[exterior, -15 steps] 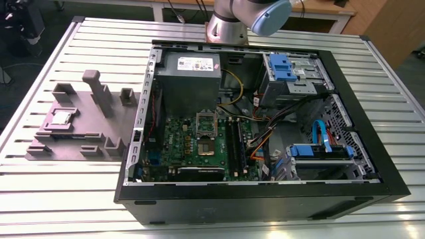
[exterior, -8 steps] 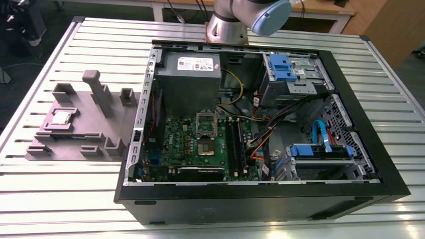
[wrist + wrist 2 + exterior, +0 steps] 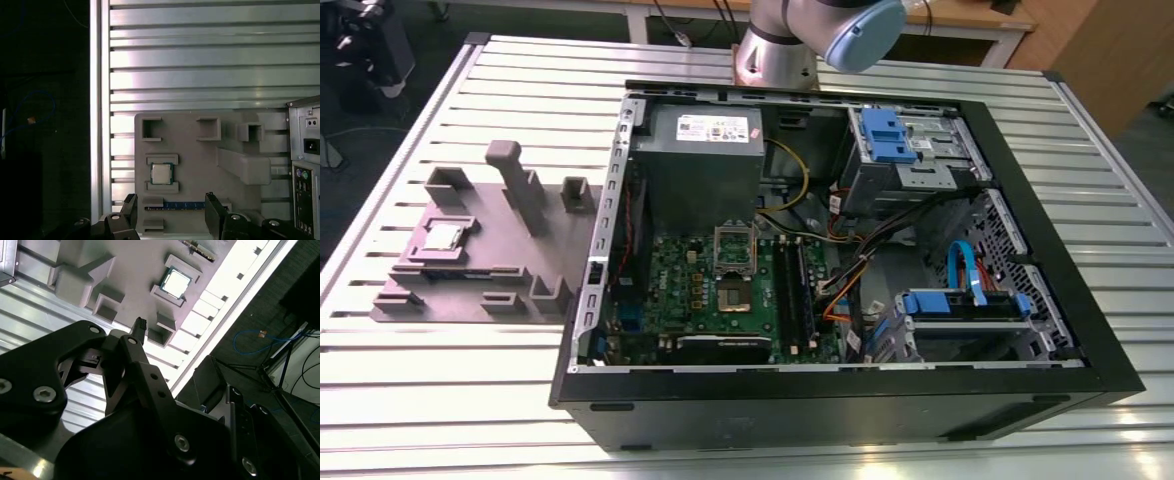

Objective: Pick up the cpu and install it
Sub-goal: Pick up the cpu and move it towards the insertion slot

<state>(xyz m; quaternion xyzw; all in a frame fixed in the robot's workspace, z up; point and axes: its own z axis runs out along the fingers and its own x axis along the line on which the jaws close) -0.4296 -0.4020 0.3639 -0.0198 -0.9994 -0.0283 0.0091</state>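
A small flat square cpu (image 3: 444, 236) with a shiny silver-grey metal top lies flat, metal side up, in a shallow square pocket of a grey moulded plastic fixture block (image 3: 487, 255). The block sits at the exterior view's left, on a slatted aluminium table (image 3: 494, 90), just beside a black open-sided computer case (image 3: 854, 405) in the middle of the frame. Both wrist views also show the chip in its pocket (image 3: 161, 173) (image 3: 176, 282), with raised grey lips on two opposite sides.

The black two-finger gripper (image 3: 171, 214) hangs over the fixture block, apart from the chip and not touching it. In the first wrist view its fingers (image 3: 131, 209) stand wide apart with nothing held between them; a thin blue strip (image 3: 184, 205) lying in a slot of the block shows in the gap.

Inside the case a green motherboard (image 3: 680, 285) lies flat, with a square metal-framed processor socket (image 3: 736, 296) near its middle. A grey box-shaped power supply (image 3: 700, 130) sits above it in the frame, and blue plastic drive brackets (image 3: 891, 132) sit at the upper right. The silver robot arm (image 3: 781, 50) with a pale blue cap rises at the top centre, behind the case.
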